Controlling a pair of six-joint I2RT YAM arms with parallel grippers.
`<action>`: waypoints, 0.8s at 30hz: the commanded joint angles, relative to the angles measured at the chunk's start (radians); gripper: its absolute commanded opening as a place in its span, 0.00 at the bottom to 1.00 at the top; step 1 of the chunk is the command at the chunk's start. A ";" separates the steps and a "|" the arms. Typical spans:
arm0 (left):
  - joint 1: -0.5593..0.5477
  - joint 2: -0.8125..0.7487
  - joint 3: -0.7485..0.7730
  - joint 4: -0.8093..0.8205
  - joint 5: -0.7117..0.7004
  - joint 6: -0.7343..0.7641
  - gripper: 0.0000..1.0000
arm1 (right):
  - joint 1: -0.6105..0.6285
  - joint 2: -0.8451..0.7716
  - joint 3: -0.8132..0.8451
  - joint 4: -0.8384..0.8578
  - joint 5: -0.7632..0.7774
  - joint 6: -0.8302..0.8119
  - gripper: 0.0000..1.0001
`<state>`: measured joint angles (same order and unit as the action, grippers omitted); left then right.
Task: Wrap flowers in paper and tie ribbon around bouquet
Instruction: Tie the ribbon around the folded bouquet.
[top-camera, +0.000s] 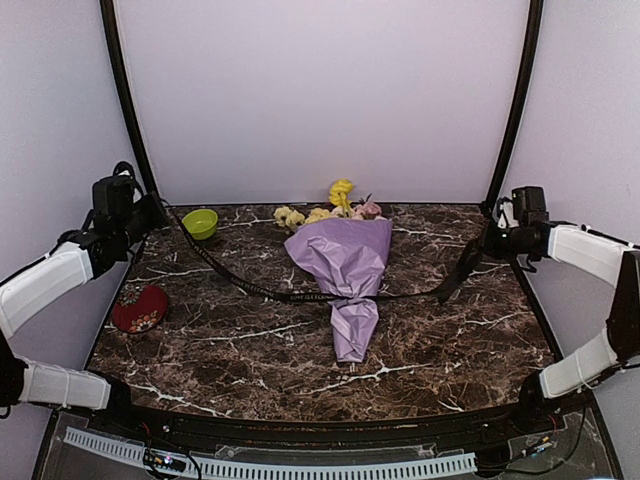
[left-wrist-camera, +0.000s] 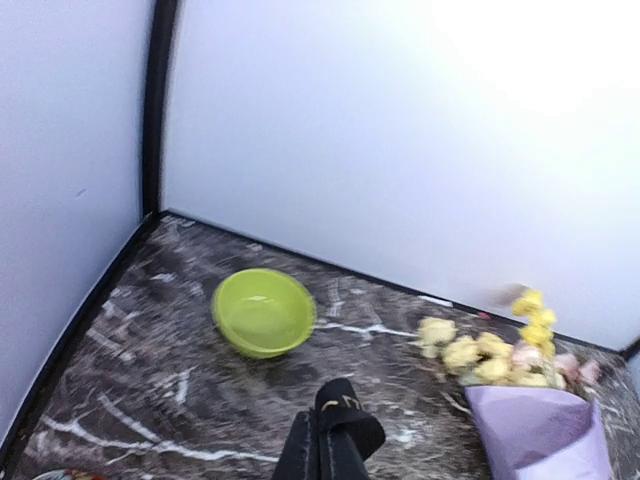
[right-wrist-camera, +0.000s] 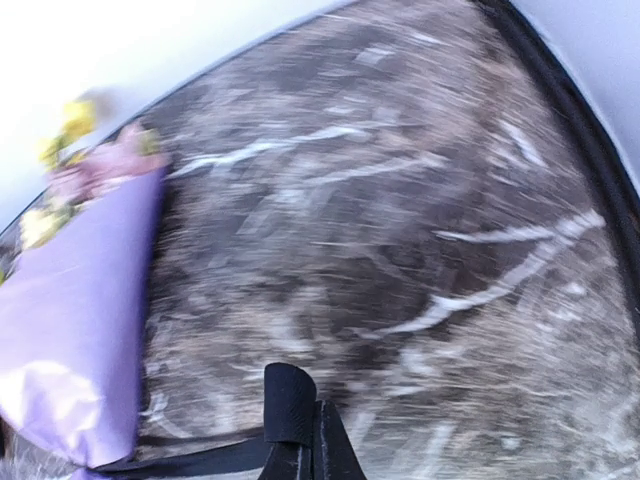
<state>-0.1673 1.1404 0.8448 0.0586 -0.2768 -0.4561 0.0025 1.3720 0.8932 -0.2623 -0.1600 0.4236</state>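
- Both my left end effector and right end effector clamp ends of the black ribbon.
- It meets the lilac bouquet at its pinched waist.

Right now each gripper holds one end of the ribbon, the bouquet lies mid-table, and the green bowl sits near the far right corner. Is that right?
No. The green bowl sits near the far left corner, as the top external view shows. The rest stands: the left gripper and right gripper each hold one end of the ribbon, and the bouquet lies mid-table.
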 joint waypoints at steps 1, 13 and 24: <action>-0.234 -0.016 0.073 0.150 -0.036 0.232 0.00 | 0.120 -0.079 0.085 -0.105 -0.110 -0.078 0.00; -0.417 0.022 0.109 0.249 0.077 0.352 0.00 | 0.293 -0.151 0.358 -0.217 -0.400 -0.189 0.00; -0.428 0.139 0.032 0.064 0.240 0.347 0.00 | 0.340 -0.136 0.383 -0.113 -0.501 -0.177 0.00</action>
<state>-0.5835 1.2308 0.9138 0.2432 -0.1181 -0.1196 0.3237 1.2110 1.2324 -0.4152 -0.6125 0.2642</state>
